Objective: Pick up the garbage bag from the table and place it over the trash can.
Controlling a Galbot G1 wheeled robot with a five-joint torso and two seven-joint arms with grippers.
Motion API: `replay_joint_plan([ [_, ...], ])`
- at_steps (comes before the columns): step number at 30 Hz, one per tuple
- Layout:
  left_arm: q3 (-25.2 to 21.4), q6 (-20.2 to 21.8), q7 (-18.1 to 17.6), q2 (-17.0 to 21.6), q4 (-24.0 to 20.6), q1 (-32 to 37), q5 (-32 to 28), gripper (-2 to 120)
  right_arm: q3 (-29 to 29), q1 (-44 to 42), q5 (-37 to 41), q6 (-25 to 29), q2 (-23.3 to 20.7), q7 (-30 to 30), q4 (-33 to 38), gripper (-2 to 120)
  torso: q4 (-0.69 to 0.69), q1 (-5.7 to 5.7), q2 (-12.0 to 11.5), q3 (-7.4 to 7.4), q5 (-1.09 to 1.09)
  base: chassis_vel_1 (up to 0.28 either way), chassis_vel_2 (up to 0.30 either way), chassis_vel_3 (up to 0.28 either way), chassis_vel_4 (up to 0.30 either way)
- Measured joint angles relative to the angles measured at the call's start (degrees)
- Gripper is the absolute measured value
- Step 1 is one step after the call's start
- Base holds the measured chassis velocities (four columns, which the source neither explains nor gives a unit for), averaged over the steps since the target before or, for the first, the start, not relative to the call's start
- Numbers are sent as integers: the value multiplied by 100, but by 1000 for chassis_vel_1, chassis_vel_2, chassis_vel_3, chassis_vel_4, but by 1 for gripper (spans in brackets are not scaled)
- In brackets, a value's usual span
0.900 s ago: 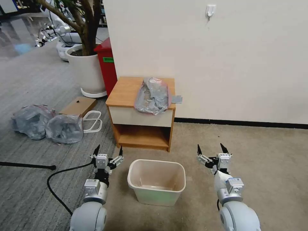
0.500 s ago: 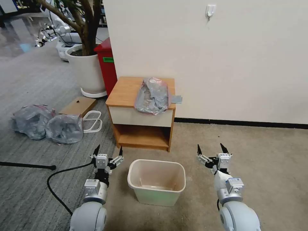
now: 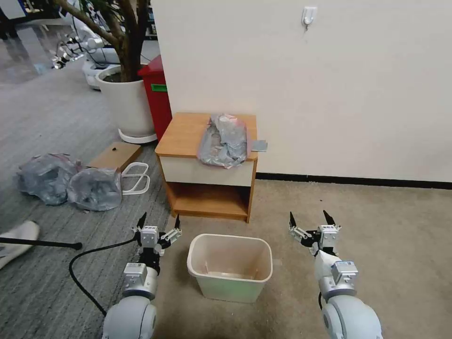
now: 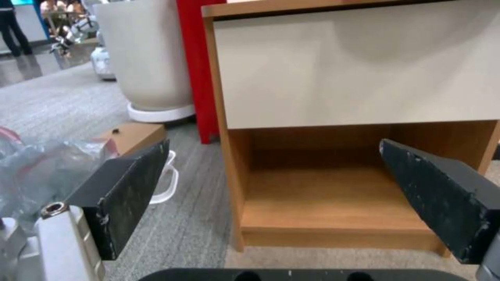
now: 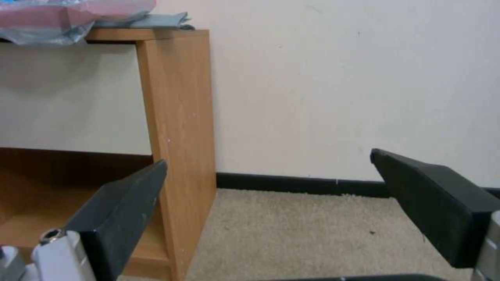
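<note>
Two glossy pale grey-white arms with rounded shoulder shells, silver wrist blocks carrying small blue-marked labels, left gripper [image 3: 158,221] and right gripper [image 3: 309,218] with black wedge-shaped, scuffed jaws on silver screwed brackets.

Office-type open floor staged as a home corner.
Grey carpet tiles [image 3: 52,122] meet beige carpet [image 3: 391,226]; potted tree in white planter [image 3: 125,101] at 11 o'clock, people and glossy hall floor [image 4: 23,68] beyond, bare white wall [image 3: 329,84] at 12.
</note>
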Motion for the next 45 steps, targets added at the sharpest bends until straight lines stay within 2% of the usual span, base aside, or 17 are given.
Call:
replay_joint_plan([
  [4,-80,-87,12,63,-99,122,-56,100,17,-73,5,58,22,-10,75,100,0,0,0,0,-1,0,0,0,0],
  [7,-586,-663,118,424,-657,821,-364,100,182,-648,59,550,207,-126,723,100,4,0,0,0,7,0,0,0,0],
  [8,-640,-761,198,458,-702,931,-443,100,239,-853,81,737,280,-177,962,100,3,-1,0,-1,7,0,0,0,0],
  [9,-640,-761,198,458,-702,931,-443,100,239,-853,81,737,280,-177,962,100,3,-1,0,-1,7,0,0,0,0],
  [10,-663,-798,272,469,-707,978,-496,100,286,-1075,103,911,346,-211,1207,100,2,0,0,-1,-8,0,0,0,0],
  [11,-672,-811,291,479,-707,985,-520,100,275,-1161,116,962,368,-205,1307,100,-2,0,0,-2,-10,0,0,0,0],
  [12,-676,-825,308,495,-708,988,-543,100,213,-1205,166,975,371,-185,1354,100,-2,0,0,-1,4,0,0,0,0],
  [14,-678,-829,310,505,-699,988,-548,100,206,-1202,207,975,359,-166,1354,100,-2,0,0,-1,5,0,0,0,0],
  [15,-678,-834,312,512,-679,986,-553,100,196,-1174,271,975,331,-151,1352,100,0,0,0,-1,-3,0,0,0,0],
  [22,-632,-931,247,625,-635,981,-610,100,73,-991,587,920,136,-127,1165,100,0,0,0,-1,0,0,0,0,0],
  [26,-618,-1155,38,945,-560,968,-832,100,-406,-465,1308,705,-275,89,694,100,-1,0,0,0,-1,0,0,0,0],
  [27,-618,-1155,38,945,-560,968,-832,100,-406,-465,1308,705,-275,89,694,100,-1,0,0,0,-1,0,0,0,0],
  [31,-713,-1254,-16,941,-627,973,-900,100,-942,521,2340,460,-536,244,1,100,0,0,0,0,-1,0,0,0,0],
  [32,-713,-1254,-16,941,-627,973,-900,100,-942,521,2340,460,-536,244,1,100,0,0,0,0,-1,0,0,0,0],
  [40,-758,-1314,-16,709,-746,1114,-720,100,-1641,2434,4037,205,-623,589,-1230,100,1,0,0,1,-1,0,0,0,0],
  [41,-758,-1314,-16,709,-746,1114,-720,100,-1641,2434,4037,205,-623,589,-1230,100,1,0,0,1,-1,0,0,0,0],
  [45,-776,-1313,-20,584,-743,1195,-632,100,-1833,3379,4785,199,-472,714,-2058,100,2,0,0,1,-1,0,0,0,0],
])
